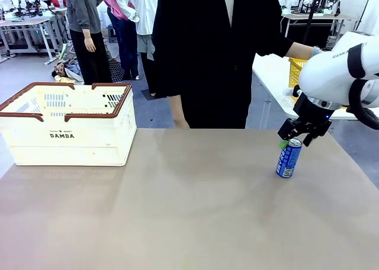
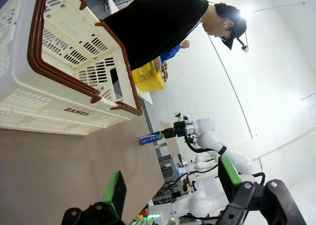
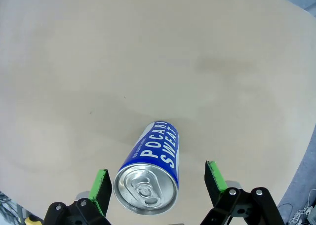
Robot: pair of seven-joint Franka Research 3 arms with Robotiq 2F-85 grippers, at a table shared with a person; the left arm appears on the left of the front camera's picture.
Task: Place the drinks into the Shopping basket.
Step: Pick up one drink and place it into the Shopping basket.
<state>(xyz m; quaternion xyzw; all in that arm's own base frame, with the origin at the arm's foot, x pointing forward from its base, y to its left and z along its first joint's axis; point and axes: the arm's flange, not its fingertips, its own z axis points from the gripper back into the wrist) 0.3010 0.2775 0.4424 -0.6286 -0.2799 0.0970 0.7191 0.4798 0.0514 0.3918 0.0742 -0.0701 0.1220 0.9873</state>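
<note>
Straddled the slim blue aluminium can with white lettering, standing on the tan bench, with the right end effector spread and unclamped, presumably readying a top grasp. Found the cream-white, brown-rimmed slotted crate well apart. Held the left end effector spread, empty.

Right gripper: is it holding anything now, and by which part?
Nothing is held. The right gripper stands open around the top of the upright blue aluminium can, not closed on it.
</note>
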